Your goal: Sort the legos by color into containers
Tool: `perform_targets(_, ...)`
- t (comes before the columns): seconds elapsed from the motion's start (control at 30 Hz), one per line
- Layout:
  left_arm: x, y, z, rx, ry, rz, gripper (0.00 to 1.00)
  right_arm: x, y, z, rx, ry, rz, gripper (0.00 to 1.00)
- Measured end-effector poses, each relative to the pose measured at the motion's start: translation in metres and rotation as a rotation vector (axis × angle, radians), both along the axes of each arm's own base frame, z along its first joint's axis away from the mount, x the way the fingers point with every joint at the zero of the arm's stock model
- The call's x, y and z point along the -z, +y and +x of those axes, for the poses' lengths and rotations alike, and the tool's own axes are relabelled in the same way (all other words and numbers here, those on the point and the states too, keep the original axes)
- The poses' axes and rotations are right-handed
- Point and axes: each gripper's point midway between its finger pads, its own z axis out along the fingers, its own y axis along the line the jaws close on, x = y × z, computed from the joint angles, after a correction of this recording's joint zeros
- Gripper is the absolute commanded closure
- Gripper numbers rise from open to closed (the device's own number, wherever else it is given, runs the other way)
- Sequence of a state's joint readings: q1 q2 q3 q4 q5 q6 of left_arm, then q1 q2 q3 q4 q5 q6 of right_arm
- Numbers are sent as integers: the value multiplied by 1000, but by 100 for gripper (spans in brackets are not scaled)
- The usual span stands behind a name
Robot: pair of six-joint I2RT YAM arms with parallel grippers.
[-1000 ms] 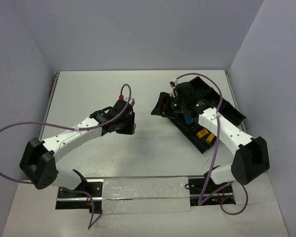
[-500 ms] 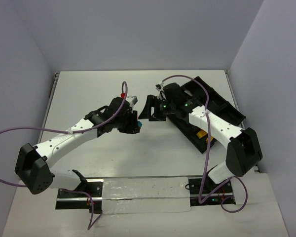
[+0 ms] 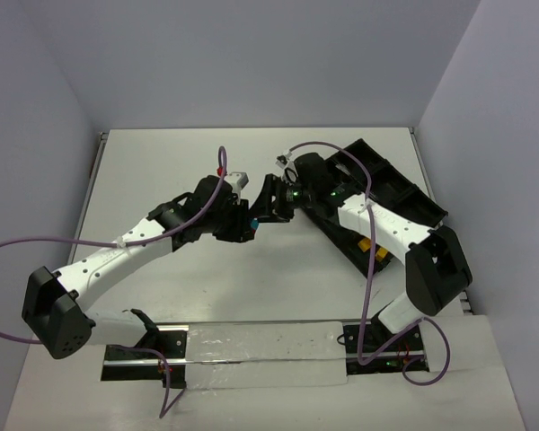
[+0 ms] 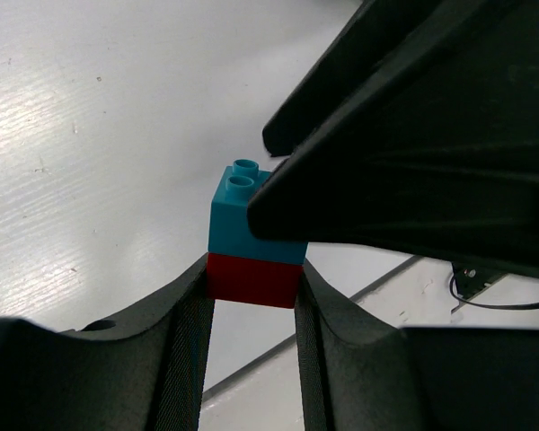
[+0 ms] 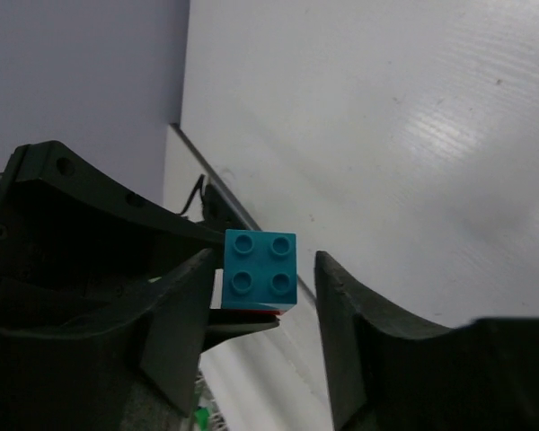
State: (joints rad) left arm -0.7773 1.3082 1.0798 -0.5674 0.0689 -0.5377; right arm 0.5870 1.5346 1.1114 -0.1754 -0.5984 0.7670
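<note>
Left wrist view: a red brick (image 4: 251, 280) is pinched between the two left fingers (image 4: 184, 350), one finger pressed against each of its sides. A cyan brick (image 4: 238, 215) is stacked squarely on it, just beyond the fingertips, with its studs pointing away from them. The black right fingers (image 4: 413, 162) reach in from the opposite side, and one of them covers the cyan brick's right edge. The white bench (image 4: 90, 135) shows behind the stack.

Right wrist view: the cyan brick (image 5: 260, 268) faces the camera with its four studs and sits between the right fingers (image 5: 175, 332), near their tips. It lies close against one finger, though whether they touch cannot be told. A clear strip of bench shows between the brick and the other finger. These fingers are spread around the brick and are not clamped on it. A sliver of the red brick shows under the cyan brick's lower edge, with the dark left fingers behind it.

Top external view: the two arms meet fingertip to fingertip over the middle of the bench, and the stack is a small cyan speck (image 3: 251, 224) at that meeting point. The long black tray (image 3: 413, 202) lies behind the right fingers, partly under the right arm and apart from the stack. A yellow brick (image 3: 366, 244) lies in a compartment toward the tray's near end.
</note>
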Motion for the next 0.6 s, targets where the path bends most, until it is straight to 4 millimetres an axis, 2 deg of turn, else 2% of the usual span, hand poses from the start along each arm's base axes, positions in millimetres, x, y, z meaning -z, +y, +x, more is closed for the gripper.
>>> perform_targets(0.1, 0, 0, 0, 0, 0, 0, 100, 1, 3, -4, -18, 20, 26, 60)
perform_targets(0.2, 0, 0, 0, 0, 1, 1, 100, 1, 5, -5, -20, 26, 40, 61)
perform_targets(0.3, -1, 1, 0, -2, -1, 2, 100, 0, 6, -5, -19, 31, 54, 57)
perform_targets(0.37, 0, 2, -1, -4, 0, 4, 100, 1, 6, -6, -18, 40, 62, 44)
perform_targets(0.43, 0, 2, 0, -5, -2, 5, 100, 0, 7, -6, -20, 46, 73, 39)
perform_targets(0.53, -1, 2, 1, -11, -9, 6, 100, -2, 9, -10, -37, 51, 88, 41)
perform_targets(0.6, -1, 3, 2, -15, -13, 9, 100, 0, 10, -12, -44, 57, 92, 48)
